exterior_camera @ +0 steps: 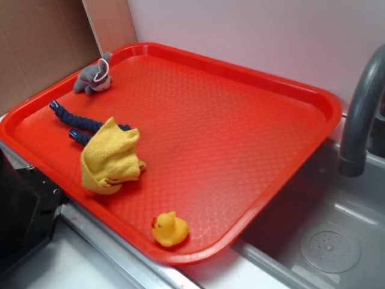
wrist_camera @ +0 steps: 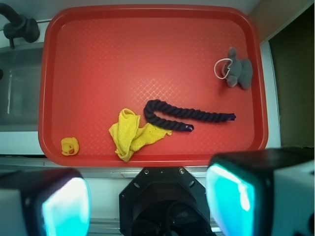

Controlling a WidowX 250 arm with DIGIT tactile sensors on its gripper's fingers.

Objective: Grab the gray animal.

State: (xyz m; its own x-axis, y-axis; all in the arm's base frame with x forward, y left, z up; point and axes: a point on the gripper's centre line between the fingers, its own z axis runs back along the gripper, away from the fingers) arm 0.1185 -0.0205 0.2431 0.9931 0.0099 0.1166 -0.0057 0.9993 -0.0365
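Gray animal [exterior_camera: 94, 77] lying in far left corner of red tray [exterior_camera: 240, 120], nothing over or against it. Nearer: dark blue rope toy [exterior_camera: 78, 125] beside yellow cloth [exterior_camera: 110, 158]; yellow duck [exterior_camera: 169, 229] by near rim. Claw [wrist_camera: 147, 201] apart, fingers [wrist_camera: 231, 196] cropped, blurred. No readable writing.

in the wrist view we see our gripper [wrist_camera: 147, 201] along the bottom edge, its two fingers [wrist_camera: 241, 196] spread wide apart with nothing between them, pads glowing cyan. the black robot base shows between them, beside the tray.
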